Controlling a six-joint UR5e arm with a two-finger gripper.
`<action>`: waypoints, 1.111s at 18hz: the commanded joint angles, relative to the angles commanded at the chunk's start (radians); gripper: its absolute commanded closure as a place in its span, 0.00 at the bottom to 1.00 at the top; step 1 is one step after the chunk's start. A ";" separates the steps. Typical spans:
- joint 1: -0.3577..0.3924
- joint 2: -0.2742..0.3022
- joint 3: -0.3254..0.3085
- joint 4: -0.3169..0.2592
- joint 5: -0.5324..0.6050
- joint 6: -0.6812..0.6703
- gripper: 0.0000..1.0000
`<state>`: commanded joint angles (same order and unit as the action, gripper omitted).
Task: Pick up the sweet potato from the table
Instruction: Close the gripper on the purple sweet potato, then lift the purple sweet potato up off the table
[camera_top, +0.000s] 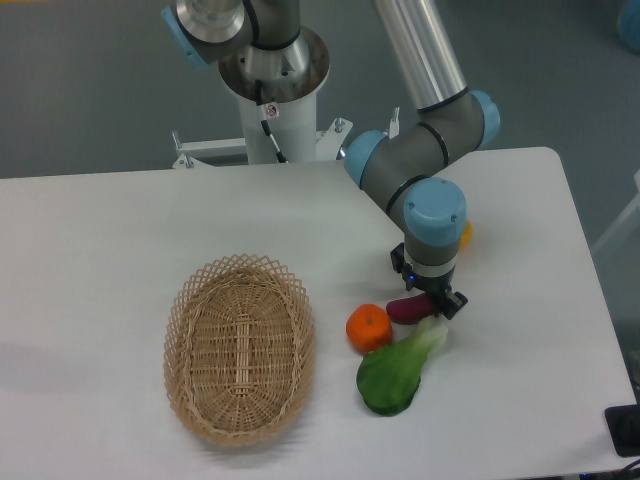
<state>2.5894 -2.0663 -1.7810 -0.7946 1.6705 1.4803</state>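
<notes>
Fingers over sweet potato, dark purple, oblong

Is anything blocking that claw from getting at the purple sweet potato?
Nothing visible does. The gripper is right over the sweet potato, covering its right end. The orange sits just to its left and the green leafy vegetable just below, close by but not between claw and potato. Whether the fingers are closed on it cannot be seen.

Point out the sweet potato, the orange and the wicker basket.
sweet potato (404, 311), fixed camera, visible left end.
orange (368, 327), fixed camera, centre of top.
wicker basket (181, 305), fixed camera, left rim.
</notes>
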 joint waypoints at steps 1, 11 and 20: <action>0.000 0.003 0.000 -0.002 0.000 0.002 0.45; 0.011 0.080 0.015 -0.025 -0.003 0.021 0.60; 0.014 0.230 0.080 -0.204 -0.101 0.026 0.61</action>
<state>2.6032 -1.8363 -1.7013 -0.9984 1.5697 1.5065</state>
